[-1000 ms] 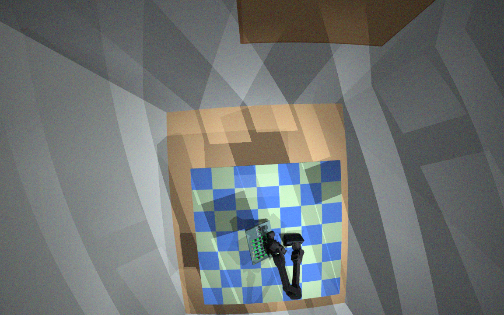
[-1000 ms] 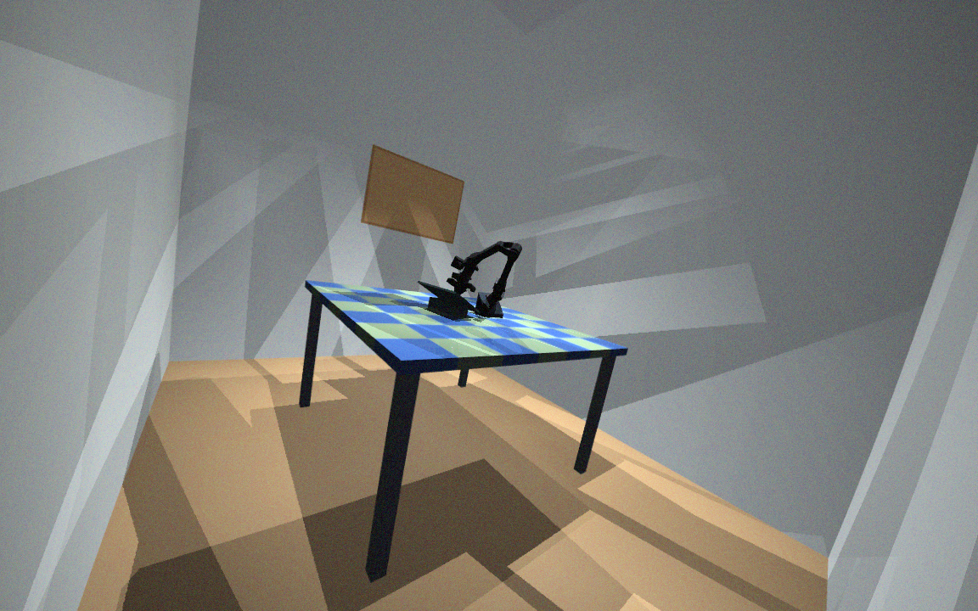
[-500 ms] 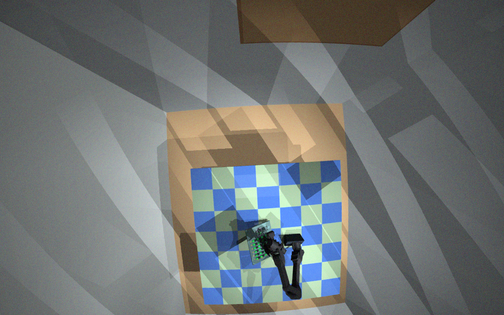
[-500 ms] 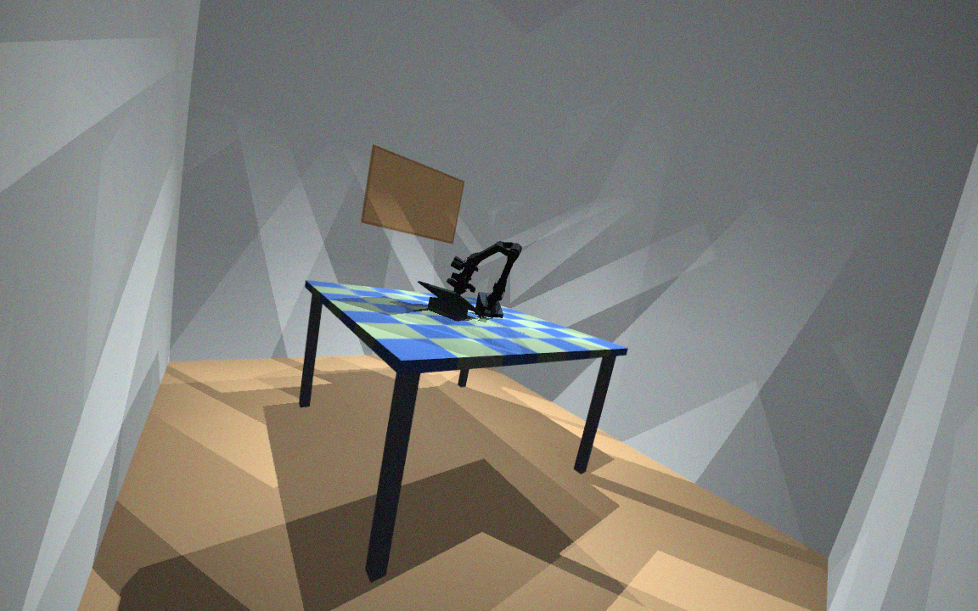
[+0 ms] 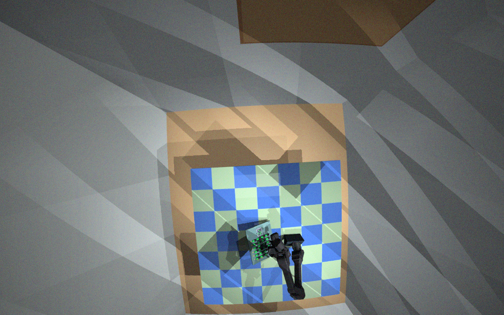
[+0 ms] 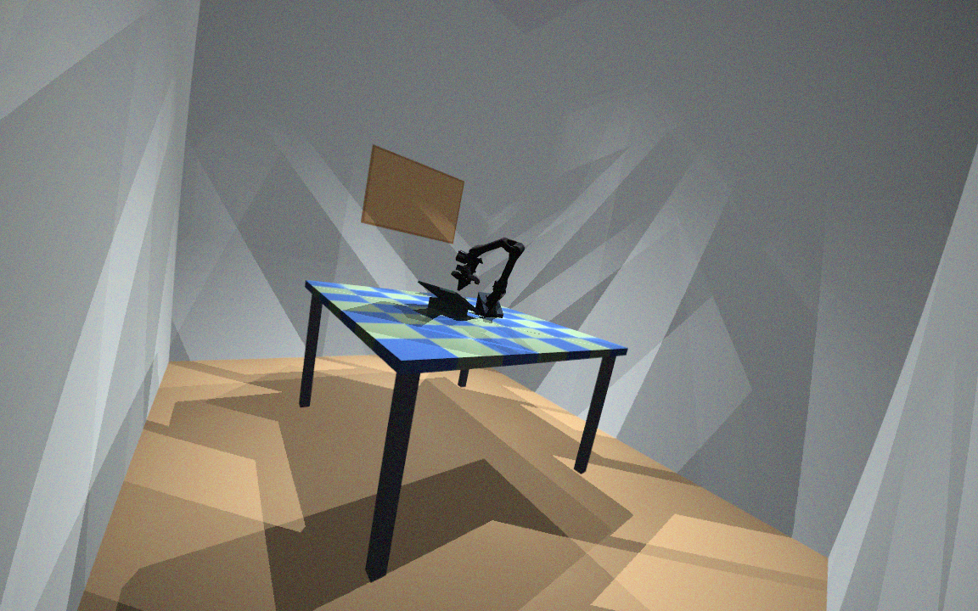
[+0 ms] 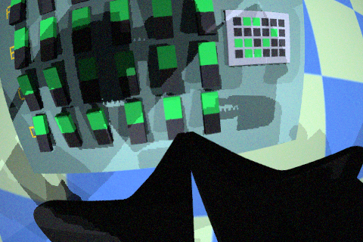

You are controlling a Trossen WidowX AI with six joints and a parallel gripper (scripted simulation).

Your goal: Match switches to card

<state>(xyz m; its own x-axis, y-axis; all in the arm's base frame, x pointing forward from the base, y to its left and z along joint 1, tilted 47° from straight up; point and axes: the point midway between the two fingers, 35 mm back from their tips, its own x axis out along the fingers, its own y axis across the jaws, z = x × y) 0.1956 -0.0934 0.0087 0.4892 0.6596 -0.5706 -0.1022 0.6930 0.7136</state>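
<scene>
From the top, we see the panel (image 5: 250, 232) on the checkered desk (image 5: 330, 274) (image 6: 431, 363), with the arm (image 5: 297, 270) (image 6: 511, 261) reaching over its right edge and covering part of it. The switches are too small here for us to read their tilt. Beyond the panel's far edge, several rows of checks lie between it and the desk's far edge.

From outside, we see the panel's dark underside (image 6: 446, 305) and its sloping top, but none of the switch faces. The hand (image 6: 463, 286) is above the panel; we cannot tell how much room is between them.

At the wrist, the hand (image 7: 186, 141) is pressed together, holding nothing, its tips by the near row of switches (image 7: 173, 113). The top of the view cuts off the far row's right-hand switches, and shadow blackens the middle ones. We can read the card (image 7: 229, 38) whole, to the right of the grid, with bare panel below it. The letters on the left are partly hidden.
</scene>
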